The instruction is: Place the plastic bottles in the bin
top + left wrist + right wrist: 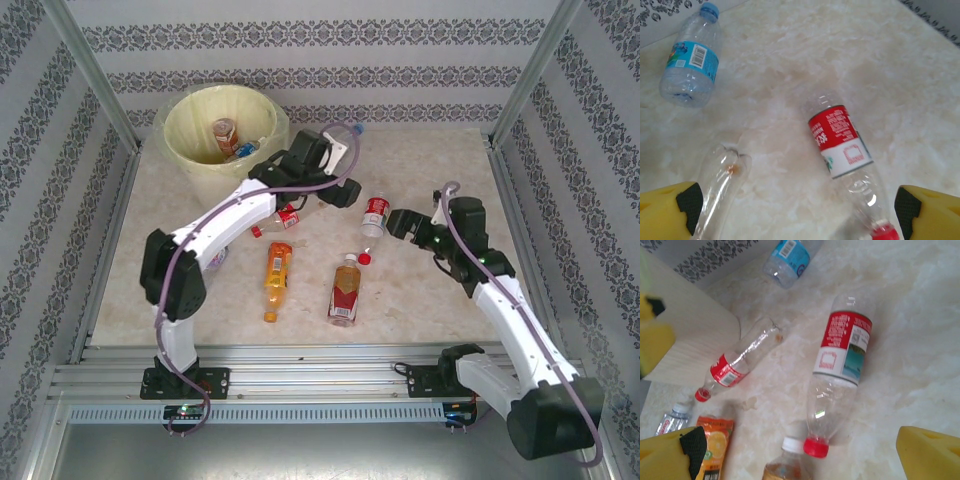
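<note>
Plastic bottles lie across the marble table. A clear red-label bottle (375,215) (840,142) (842,360) lies between the two arms. My left gripper (338,188) (797,217) hovers open over it, the red cap near its right finger (910,212). My right gripper (403,224) (805,460) is open just right of the same bottle, empty. A second clear bottle (285,215) (720,195) (735,365) lies under the left arm. A blue-label bottle (352,128) (690,57) lies farther back. The bin (225,135) at the back left holds two bottles.
An orange bottle (277,280) (715,440) and an amber bottle with a white cap (347,290) (790,462) lie nearer the front. A small clear bottle (672,417) lies by the left arm. Metal frame posts and patterned walls border the table.
</note>
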Robot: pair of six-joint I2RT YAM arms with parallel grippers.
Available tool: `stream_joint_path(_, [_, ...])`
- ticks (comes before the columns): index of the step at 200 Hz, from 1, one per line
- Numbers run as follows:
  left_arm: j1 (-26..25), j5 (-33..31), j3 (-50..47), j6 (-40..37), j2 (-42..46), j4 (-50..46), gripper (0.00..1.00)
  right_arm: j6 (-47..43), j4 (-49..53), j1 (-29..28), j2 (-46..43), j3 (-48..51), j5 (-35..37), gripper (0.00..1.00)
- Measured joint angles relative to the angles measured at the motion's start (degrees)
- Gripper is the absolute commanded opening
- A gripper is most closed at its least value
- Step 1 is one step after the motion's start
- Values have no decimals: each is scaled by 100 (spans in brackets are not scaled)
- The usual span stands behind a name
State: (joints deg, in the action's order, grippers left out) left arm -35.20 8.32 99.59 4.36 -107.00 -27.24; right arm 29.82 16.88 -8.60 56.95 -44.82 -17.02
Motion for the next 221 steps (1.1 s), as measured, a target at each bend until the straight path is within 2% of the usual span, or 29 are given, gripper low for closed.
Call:
stream_joint_path(55, [-87,426,-1392,33,1659,175,100,260,-361,9,1493,-1113,87,95])
stream_joint_path(98, [-151,763,-1589,66,2660,120,100,704,-393,-157,3082,-2271,385,95])
stream_joint_path(133, [-151,935,-1659,20,2959,-52,100,1147,-479,-334,4330,-3241,428,95])
stream_joint_path(165, [-151,992,-2358,-61,3298,22,100,1572,-494,-476,5311,-4118,435,93])
stream_joint_path(221, [-151,957,-2688,-90,3357,120,100,2225,-229,-667,6789,-5858,525,90])
